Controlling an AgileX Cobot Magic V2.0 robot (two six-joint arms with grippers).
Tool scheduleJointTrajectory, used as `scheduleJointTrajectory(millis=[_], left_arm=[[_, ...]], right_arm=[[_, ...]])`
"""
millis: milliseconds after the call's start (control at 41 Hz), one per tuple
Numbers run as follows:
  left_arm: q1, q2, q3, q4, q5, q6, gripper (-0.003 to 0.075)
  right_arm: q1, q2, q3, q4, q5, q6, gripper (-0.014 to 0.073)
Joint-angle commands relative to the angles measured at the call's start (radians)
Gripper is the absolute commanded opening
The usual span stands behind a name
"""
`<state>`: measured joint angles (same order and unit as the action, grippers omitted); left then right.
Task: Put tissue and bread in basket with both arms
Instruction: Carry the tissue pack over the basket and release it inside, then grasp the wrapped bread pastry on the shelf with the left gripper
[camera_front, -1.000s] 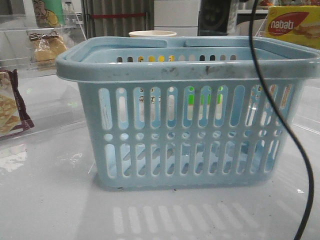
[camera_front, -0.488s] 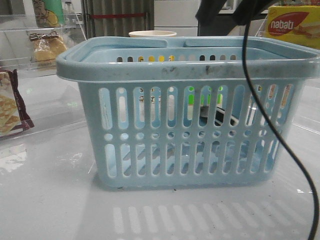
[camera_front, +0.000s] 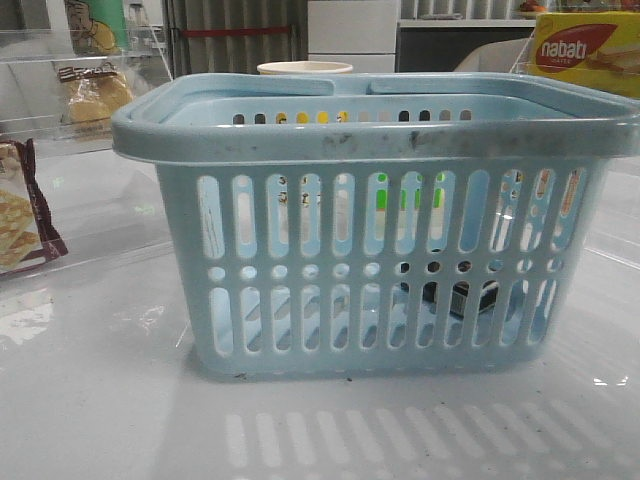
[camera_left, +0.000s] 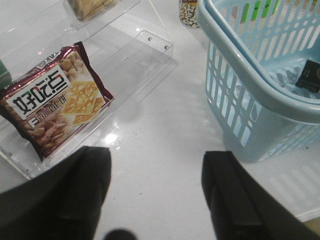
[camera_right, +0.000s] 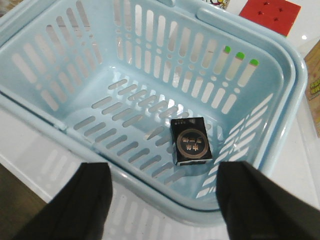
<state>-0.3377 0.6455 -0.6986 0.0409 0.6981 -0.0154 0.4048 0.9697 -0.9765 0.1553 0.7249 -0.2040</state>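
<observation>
The pale blue basket (camera_front: 380, 140) stands mid-table. The tissue (camera_front: 455, 296), a small black packet, lies flat on the basket floor near its right end; it also shows in the right wrist view (camera_right: 191, 141) and the left wrist view (camera_left: 309, 79). The bread (camera_front: 95, 95) sits in its clear wrapper on a clear shelf at the far left, and its edge shows in the left wrist view (camera_left: 90, 6). My right gripper (camera_right: 160, 200) is open and empty above the basket's rim (camera_right: 210, 197). My left gripper (camera_left: 155, 195) is open and empty over bare table left of the basket (camera_left: 250, 80).
A maroon cracker packet (camera_left: 57, 97) lies on a clear acrylic tray at the left, also in the front view (camera_front: 20, 215). A yellow Nabati box (camera_front: 585, 50) stands at the back right, a paper cup (camera_front: 305, 68) behind the basket, and a red box (camera_right: 270, 12) beyond it.
The black tissue packet has dropped into the basket and now lies on its floor. The right arm and its black cable have left the front view.
</observation>
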Motion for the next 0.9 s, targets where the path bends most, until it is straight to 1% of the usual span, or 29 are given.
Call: scheduleJointTrajectory(millis=[0, 49, 122, 341, 585, 878], left_arm=[[-0.009, 0.046, -0.041, -0.001, -0.114, -0.014, 0.0612], [-0.009, 0.082, -0.056, -0.001, -0.116, -0.014, 0.0640], [-0.007, 0.148, -0.087, 0.001, -0.116, -0.014, 0.0657], [0.033, 0.389, -0.238, 0.022, -0.160, -0.014, 0.0657], [0.137, 0.684, -0.475, 0.022, -0.194, -0.014, 0.0657], [0.211, 0.986, -0.783, 0.022, -0.194, -0.014, 0.0657]], right_arm=[[0.000, -0.071, 0.007, 0.003, -0.049, -0.008, 0.0552], [0.000, -0.090, 0.018, 0.003, -0.031, -0.008, 0.0552], [0.000, -0.105, 0.023, 0.003, 0.012, -0.008, 0.0552], [0.000, -0.104, 0.023, 0.003, 0.096, -0.008, 0.0552], [0.000, -0.104, 0.023, 0.003, 0.105, -0.008, 0.0552], [0.000, -0.104, 0.023, 0.003, 0.105, -0.008, 0.0552]])
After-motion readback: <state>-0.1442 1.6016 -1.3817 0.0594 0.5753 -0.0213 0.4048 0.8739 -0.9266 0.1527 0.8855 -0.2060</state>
